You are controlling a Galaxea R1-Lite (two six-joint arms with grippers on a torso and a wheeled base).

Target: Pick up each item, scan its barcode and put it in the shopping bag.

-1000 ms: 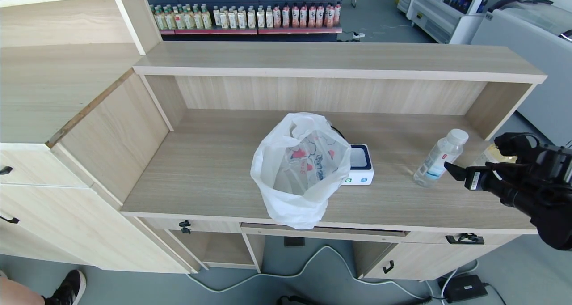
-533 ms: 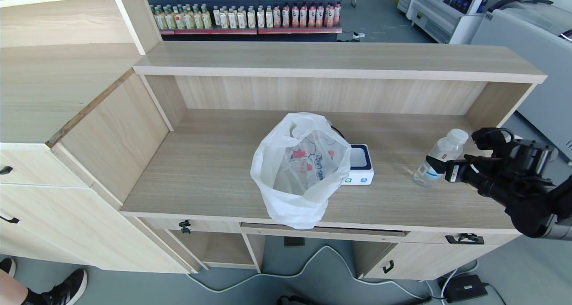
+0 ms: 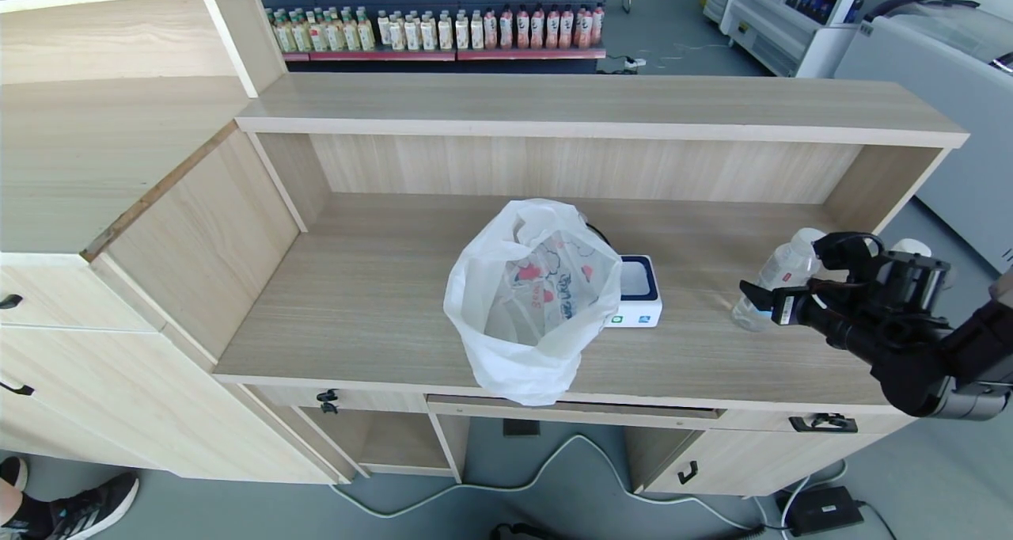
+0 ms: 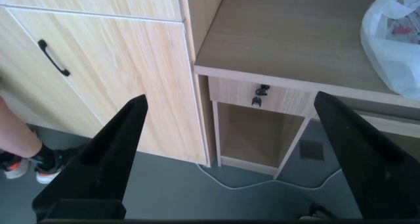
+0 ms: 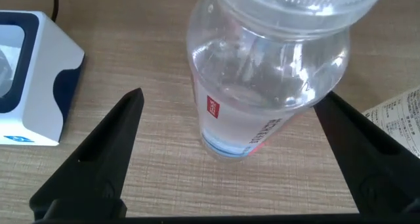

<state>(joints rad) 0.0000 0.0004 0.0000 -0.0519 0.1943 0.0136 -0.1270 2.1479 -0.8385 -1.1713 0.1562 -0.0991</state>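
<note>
Standing by, the left wrist camera gives you the left hand point(image 4: 230, 99), its fingers spread wide on nothing, hanging out in front of the desk point(image 4: 275, 33) near its front corner. It faces a pale cabinet door with a black handle point(image 4: 52, 48), and the white edge of the shopping bag point(image 4: 394, 40) pokes in as well. The head view lays out the whole desk: the bag stands in the middle of the frame, mouth gaping, and I cannot tell whether anything lies inside beyond its own printed plastic. Just beside its right flank sits the white-and-blue scanner point(image 3: 637, 293). At the right of the frame the water bottle point(image 3: 772, 275) stands upright with clear liquid in it, between the spread fingers of the right hand point(image 3: 785, 264). The right wrist camera adds the close look: a gap shows on either side of the bottle, and a second bottle with a printed label stands just beside it.
</note>
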